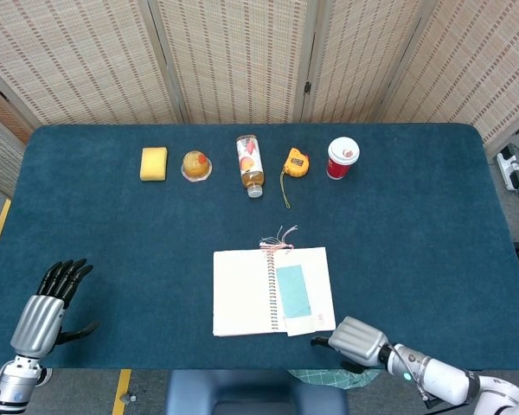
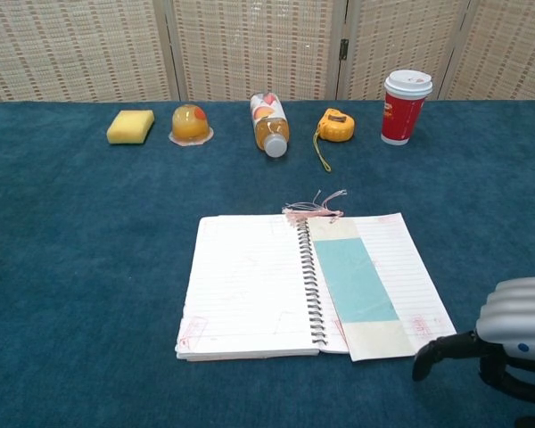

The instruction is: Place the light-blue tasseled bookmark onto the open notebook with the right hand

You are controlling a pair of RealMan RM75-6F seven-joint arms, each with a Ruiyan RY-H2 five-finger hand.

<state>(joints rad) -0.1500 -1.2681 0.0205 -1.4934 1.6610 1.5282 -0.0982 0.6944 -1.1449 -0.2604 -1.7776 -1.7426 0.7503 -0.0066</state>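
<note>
There, bookmark (image 2: 355,280) beyond right hand (image 2: 504,343)

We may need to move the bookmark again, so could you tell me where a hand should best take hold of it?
Probably the bookmark's near end, which overhangs the notebook's front edge. It lies flat on the page, so a pinch from the robot's side by the right hand seems easiest.

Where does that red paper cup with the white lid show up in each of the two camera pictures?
Head view: the red cup stands at the right end of the row of small items along the table's far side, below the screens.
Chest view: the red cup is at upper right, again last in the row.
Shared landmark: the yellow tape measure sits just left of it in both.
</note>
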